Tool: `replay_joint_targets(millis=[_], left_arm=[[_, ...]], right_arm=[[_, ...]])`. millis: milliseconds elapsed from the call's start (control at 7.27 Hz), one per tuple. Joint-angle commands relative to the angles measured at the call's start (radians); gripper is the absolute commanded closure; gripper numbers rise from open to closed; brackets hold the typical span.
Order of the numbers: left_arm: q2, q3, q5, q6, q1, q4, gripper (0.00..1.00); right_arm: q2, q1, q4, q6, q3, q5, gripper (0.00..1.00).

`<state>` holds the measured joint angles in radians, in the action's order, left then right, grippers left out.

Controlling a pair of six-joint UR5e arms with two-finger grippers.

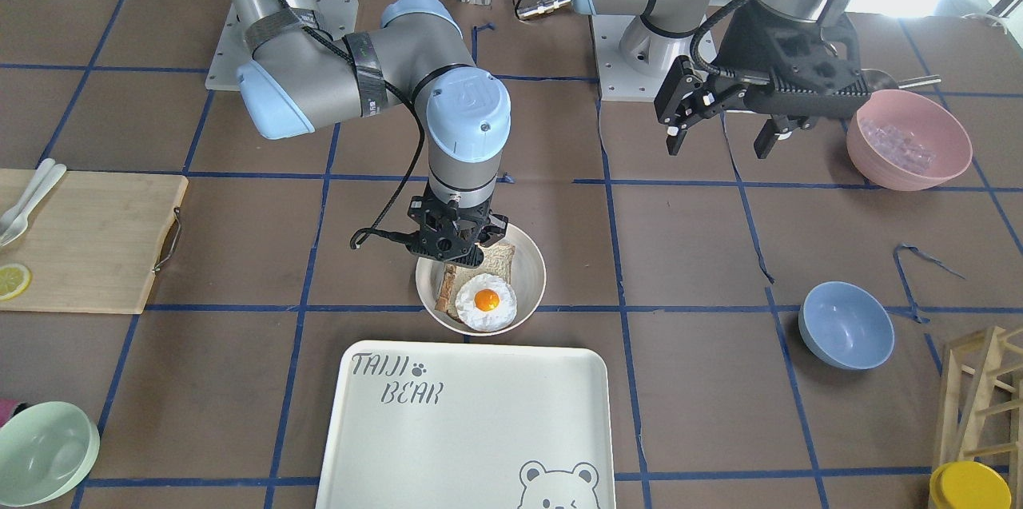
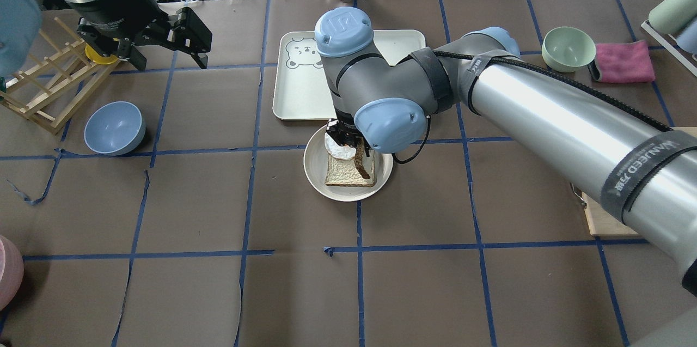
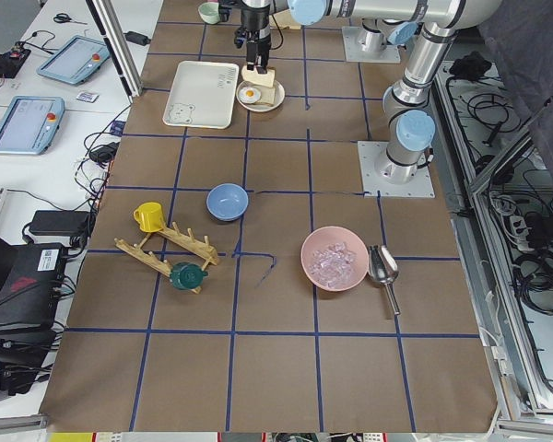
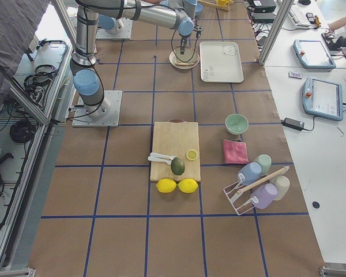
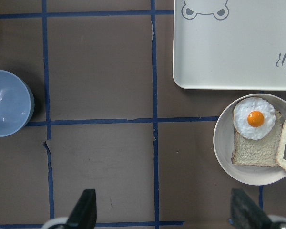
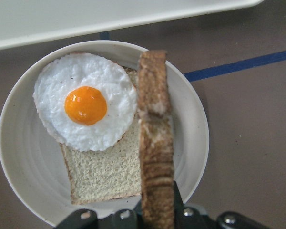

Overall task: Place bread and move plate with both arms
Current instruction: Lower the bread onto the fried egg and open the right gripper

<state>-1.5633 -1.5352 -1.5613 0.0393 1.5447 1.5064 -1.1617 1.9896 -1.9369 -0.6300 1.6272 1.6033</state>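
The right pincer [image 1: 457, 247] pinches the bread [image 6: 155, 143] by one end. It holds the thick, brown-crusted slice on edge over the plate [image 6: 19, 157], where a fried egg [image 6: 86, 102] lies on a thinner toast slice [image 6: 105, 176]; I cannot tell whether the bread touches them. The plate sits on the bench [image 1: 240, 237] just beside the bear tray [image 1: 479, 429], while the left pincer [image 1: 721, 141] hangs spread and empty, well apart from it.
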Motion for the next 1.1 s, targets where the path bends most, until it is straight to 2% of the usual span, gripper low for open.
replay_joint_targets(millis=[0,275,412,550,688,962], left_arm=[[0.0,0.001,0.001,0.001,0.0,0.0,0.0],[0.0,0.0,0.001,0.001,0.0,0.0,0.0],[0.0,0.0,0.001,0.002,0.0,0.0,0.0],[0.0,0.0,0.001,0.002,0.0,0.0,0.0],[0.0,0.0,0.001,0.002,-0.002,0.0,0.0],[0.0,0.0,0.001,0.002,0.0,0.0,0.0]], right_arm=[[0.002,0.0,-0.004,0.0,0.0,-0.005,0.87],[0.002,0.0,-0.004,0.0,0.002,-0.005,0.81],[0.002,0.0,-0.016,0.001,0.002,-0.005,0.48],[0.002,0.0,-0.052,0.0,0.002,-0.005,0.4],[0.004,0.0,-0.054,0.0,0.008,-0.008,0.36],[0.004,0.0,-0.086,-0.013,0.035,-0.069,0.34]])
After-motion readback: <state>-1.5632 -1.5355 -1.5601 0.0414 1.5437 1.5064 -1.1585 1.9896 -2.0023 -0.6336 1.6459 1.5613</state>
